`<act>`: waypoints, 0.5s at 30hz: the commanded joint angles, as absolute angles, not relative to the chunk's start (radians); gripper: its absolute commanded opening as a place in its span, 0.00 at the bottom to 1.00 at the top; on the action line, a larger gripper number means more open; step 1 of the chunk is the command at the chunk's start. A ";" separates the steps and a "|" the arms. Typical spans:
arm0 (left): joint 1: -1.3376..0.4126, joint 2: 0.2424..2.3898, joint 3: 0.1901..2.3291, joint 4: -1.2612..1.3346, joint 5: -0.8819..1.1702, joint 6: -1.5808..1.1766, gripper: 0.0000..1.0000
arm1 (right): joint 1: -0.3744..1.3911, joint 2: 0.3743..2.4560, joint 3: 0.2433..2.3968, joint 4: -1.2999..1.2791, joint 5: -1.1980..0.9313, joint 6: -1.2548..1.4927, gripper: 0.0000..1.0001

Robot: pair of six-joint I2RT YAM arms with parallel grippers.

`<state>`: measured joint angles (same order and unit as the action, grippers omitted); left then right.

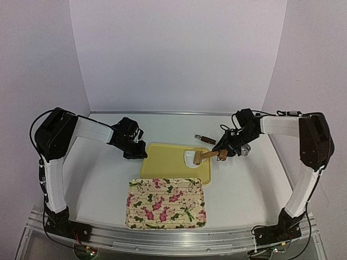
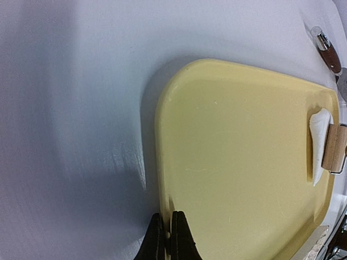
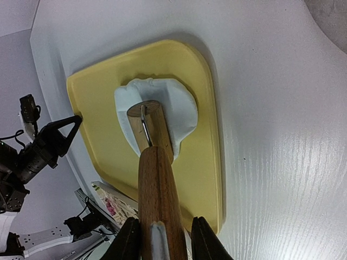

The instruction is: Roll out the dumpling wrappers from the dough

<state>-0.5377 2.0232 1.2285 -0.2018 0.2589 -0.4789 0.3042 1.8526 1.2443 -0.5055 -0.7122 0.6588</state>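
Pinching the yellow board (image 1: pixel 165 162) at its 10 o'clock corner, the left gripper (image 2: pixel 168 241) has its jaws pressed together on the rim, probably to stop the board sliding. The right gripper (image 3: pixel 162 238) has its jaws clamped on the wooden roller (image 3: pixel 154 162), whose head rests on the dough (image 3: pixel 181 105) at the board's 3 o'clock edge (an irregular sheet, not a round disc). On the worktop (image 1: pixel 244 184) I count one board, one dough piece, one roller, one small tool and one floral tray (image 1: pixel 166 202).

The board (image 1: pixel 168 160) is plain pale yellow, and the dough (image 1: pixel 191 157) is white. The rolling pin (image 1: pixel 209 155) is honey-brown wood. The tray (image 1: pixel 166 202) is cream, patterned with pink flowers and green leaves. The small tool (image 1: pixel 205 139) has a reddish-brown handle and silver ends. The table (image 1: pixel 244 184) is white and faintly grained.
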 commanded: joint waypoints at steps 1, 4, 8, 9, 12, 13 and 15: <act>-0.532 2.009 1.182 -0.326 0.205 -0.480 0.00 | 0.307 1.918 1.156 -0.851 -0.374 0.638 0.00; -0.532 2.005 1.177 -0.324 0.204 -0.480 0.00 | 0.305 1.922 1.154 -0.853 -0.370 0.636 0.00; -0.532 1.999 1.170 -0.322 0.203 -0.481 0.00 | 0.304 1.917 1.148 -0.856 -0.358 0.635 0.00; -0.532 1.998 1.169 -0.322 0.202 -0.482 0.00 | 0.303 1.914 1.146 -0.856 -0.355 0.635 0.00; -0.532 1.999 1.173 -0.322 0.202 -0.480 0.00 | 0.299 1.908 1.140 -0.860 -0.347 0.633 0.00; -0.532 1.999 1.174 -0.323 0.202 -0.480 0.00 | 0.298 1.908 1.139 -0.860 -0.347 0.633 0.00; -0.533 1.999 1.176 -0.324 0.202 -0.479 0.00 | 0.297 1.908 1.137 -0.860 -0.345 0.632 0.00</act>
<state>-0.5404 2.0119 1.2102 -0.1915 0.2583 -0.4797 0.3036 1.8331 1.2296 -0.5133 -0.6868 0.6513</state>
